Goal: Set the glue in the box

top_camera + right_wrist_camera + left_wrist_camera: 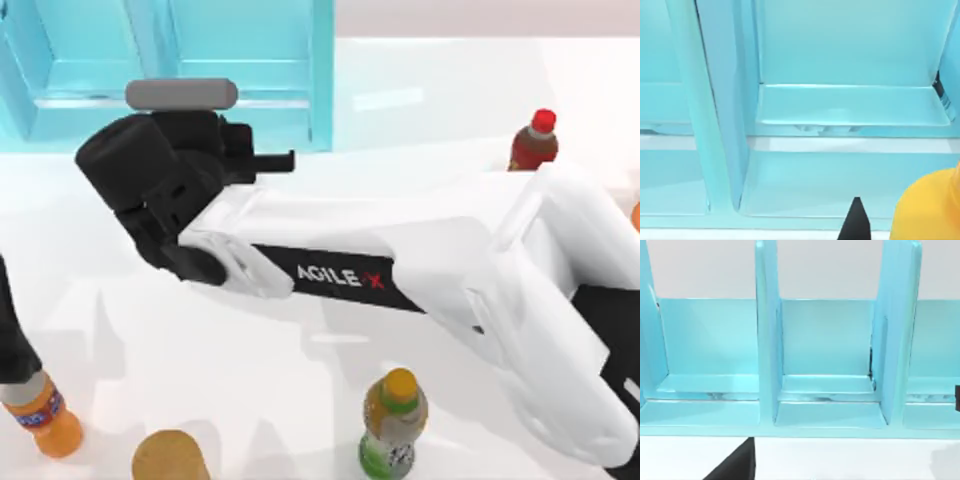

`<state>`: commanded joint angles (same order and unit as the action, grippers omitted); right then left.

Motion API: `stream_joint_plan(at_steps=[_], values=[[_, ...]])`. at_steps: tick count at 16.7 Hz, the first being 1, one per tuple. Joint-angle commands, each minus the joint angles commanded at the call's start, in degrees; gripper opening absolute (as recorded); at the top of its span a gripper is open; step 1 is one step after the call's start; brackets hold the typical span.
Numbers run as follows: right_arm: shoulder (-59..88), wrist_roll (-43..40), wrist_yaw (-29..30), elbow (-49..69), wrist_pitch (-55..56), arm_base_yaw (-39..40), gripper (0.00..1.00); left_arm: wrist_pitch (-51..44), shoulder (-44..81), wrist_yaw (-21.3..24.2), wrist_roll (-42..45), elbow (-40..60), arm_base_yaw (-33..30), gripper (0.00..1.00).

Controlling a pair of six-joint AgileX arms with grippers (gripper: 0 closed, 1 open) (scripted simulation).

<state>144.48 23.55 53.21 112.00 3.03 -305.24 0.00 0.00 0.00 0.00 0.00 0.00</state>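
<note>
- Glue [927, 207] sits yellow-orange beside my right gripper's [262, 160] dark fingertip [856, 220], facing the box's [250, 60] compartments.
- I judge my right fingers are holding it, though the clamp itself is hidden.
- Risk: releasing too early could drop it on the divider [722, 125] or outside the front wall.
- My left arm waits at the table's left edge.

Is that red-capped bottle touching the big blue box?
Apart. The top view shows a wide stretch of bare white table between the red-capped bottle and the box to its left.
</note>
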Motion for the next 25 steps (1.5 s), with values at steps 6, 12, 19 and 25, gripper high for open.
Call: stream_joint_plan(at_steps=[6,12,19,25], values=[[-4.25,-7.56,-5.81,1.72,-3.06,10.73,0.00,0.00,0.00,0.00,0.00,0.00,0.00,1.00],[-10.92,-27.58,-21.02,1.95,-13.22,39.39,0.00,0.00,0.00,0.00,0.00,0.00,0.00,1.00],[-16.32,-61.13,-46.34,-3.15,-32.93,87.95,0.00,0.00,0.00,0.00,0.00,0.00,0.00,1.00],[-19.20,-93.41,-70.49,-10.21,-53.00,135.03,0.00,0.00,0.00,0.00,0.00,0.00,0.00,1.00]])
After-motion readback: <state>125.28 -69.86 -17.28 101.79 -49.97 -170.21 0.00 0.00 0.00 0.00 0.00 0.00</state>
